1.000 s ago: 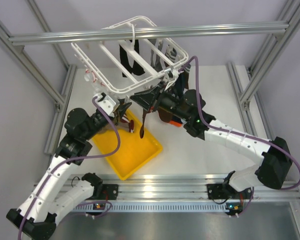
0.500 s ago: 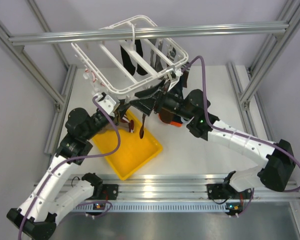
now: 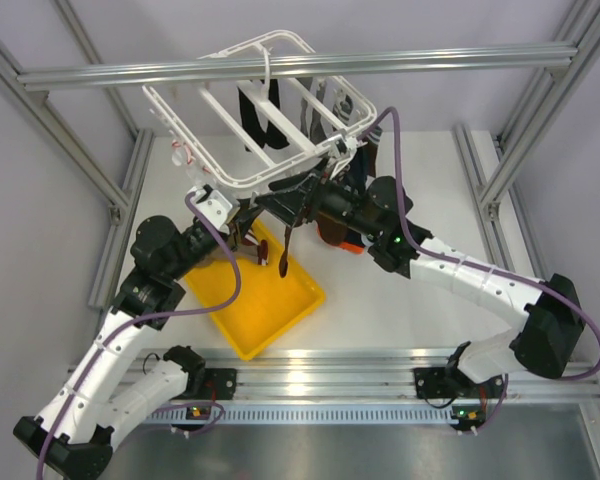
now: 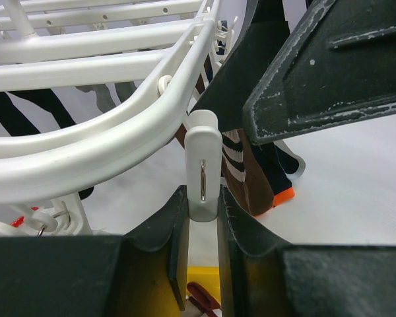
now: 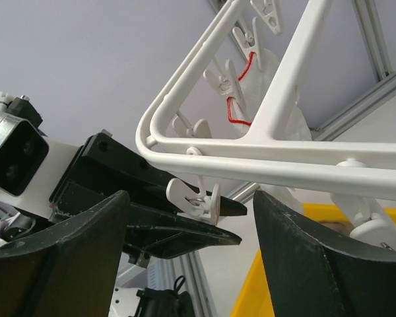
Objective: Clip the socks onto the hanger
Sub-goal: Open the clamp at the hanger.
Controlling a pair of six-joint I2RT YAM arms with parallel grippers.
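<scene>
White plastic hanger [image 4: 86, 152] hangs by its hook from an overhead bar, with several dark socks [image 3: 252, 115] already pegged on it. At its near corner the left gripper [image 4: 202, 206] pinches one dangling clip [image 4: 202, 165] between narrow fingers. The right gripper [image 5: 191, 197] is spread wide just beside it, holding nothing. A thin dark sock [image 3: 283, 255] lies below, at the edge of a yellow tray [image 3: 275, 315]; the clip does not bite it. If it does not, letting go would drop the sock into the tray. A bump from the open fingers could also swing the frame.
</scene>
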